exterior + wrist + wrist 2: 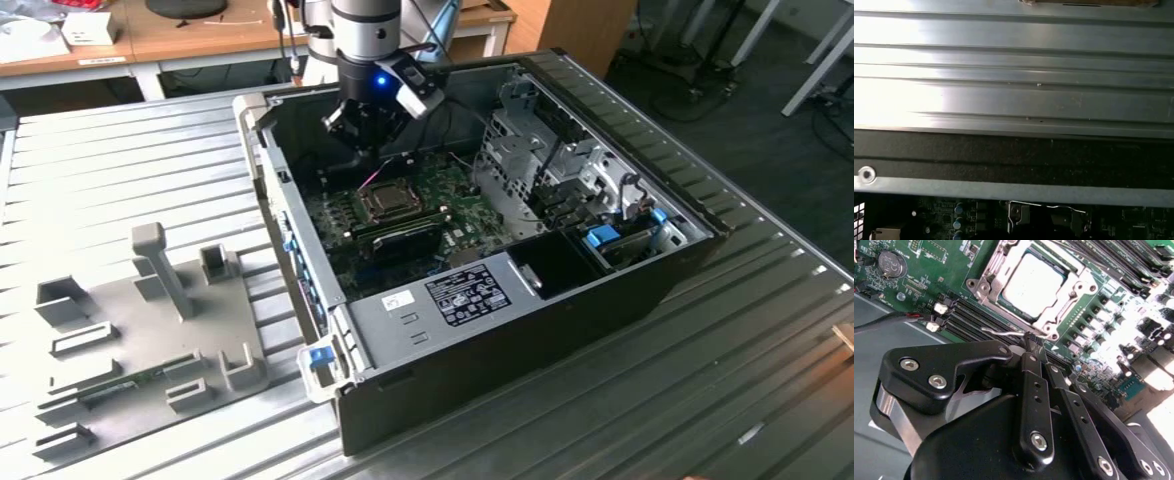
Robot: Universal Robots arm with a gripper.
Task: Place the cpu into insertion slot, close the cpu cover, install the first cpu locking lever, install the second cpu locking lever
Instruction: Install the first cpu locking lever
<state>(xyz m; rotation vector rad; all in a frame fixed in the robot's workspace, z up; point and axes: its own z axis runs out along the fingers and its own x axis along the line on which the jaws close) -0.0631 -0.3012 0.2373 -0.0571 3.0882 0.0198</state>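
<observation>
The cpu lies flat in the insertion slot on the green board inside the open computer case. The silvery cpu cover lies down around it as a frame. A thin wire locking lever stands off the board beside the socket, and its end meets the tip of my gripper. The black fingers are shut together; I cannot tell whether the wire is pinched. In the exterior view the gripper hangs inside the case just behind the socket. The first wrist view has the lever low in the picture.
Long black memory slots run next to the socket. The case wall and the drive cage close in both sides. A grey fixture plate with upright holders lies on the ribbed metal table at the exterior view's left.
</observation>
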